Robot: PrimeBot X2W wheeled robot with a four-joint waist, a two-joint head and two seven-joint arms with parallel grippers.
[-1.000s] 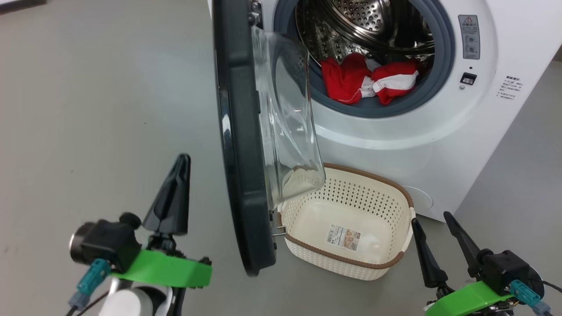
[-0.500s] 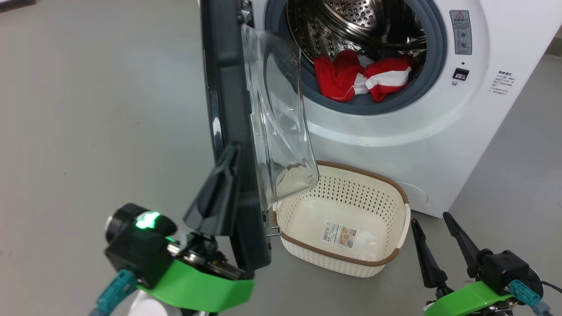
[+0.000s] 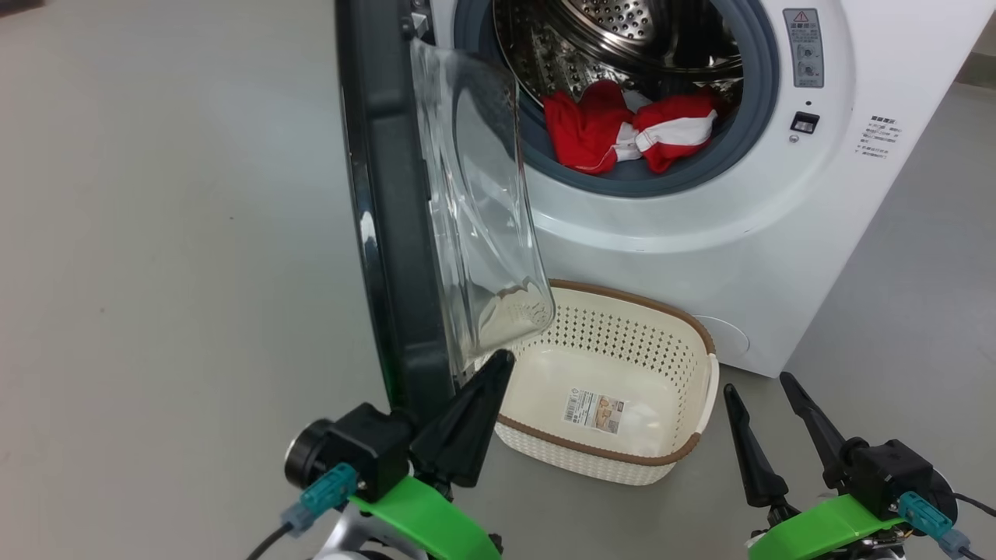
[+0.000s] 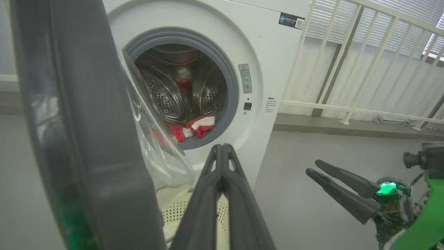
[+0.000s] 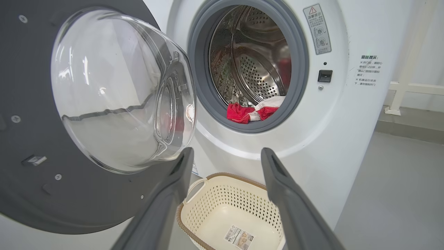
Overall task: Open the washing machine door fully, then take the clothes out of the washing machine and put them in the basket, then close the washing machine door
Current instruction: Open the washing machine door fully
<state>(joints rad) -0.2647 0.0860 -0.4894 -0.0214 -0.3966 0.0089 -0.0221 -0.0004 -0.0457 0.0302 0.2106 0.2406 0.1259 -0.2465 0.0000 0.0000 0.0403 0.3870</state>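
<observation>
Both grippers low before big white front-loading washing machine (image 3: 778, 233): left gripper (image 3: 498, 365), fingers pressed together, just beside bottom of open round black-rimmed glass door (image 3: 389, 233); right gripper (image 3: 756, 383), fingers apart, empty. Bright red white-banded clothes (image 3: 591, 132) at mouth of steel drum (image 3: 622, 39), cream perforated plastic basket (image 3: 599, 463) on grey floor (image 3: 156, 233) beneath.

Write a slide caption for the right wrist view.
Open fingers frame the basket before the washing machine; door open, red clothes in the drum.
</observation>
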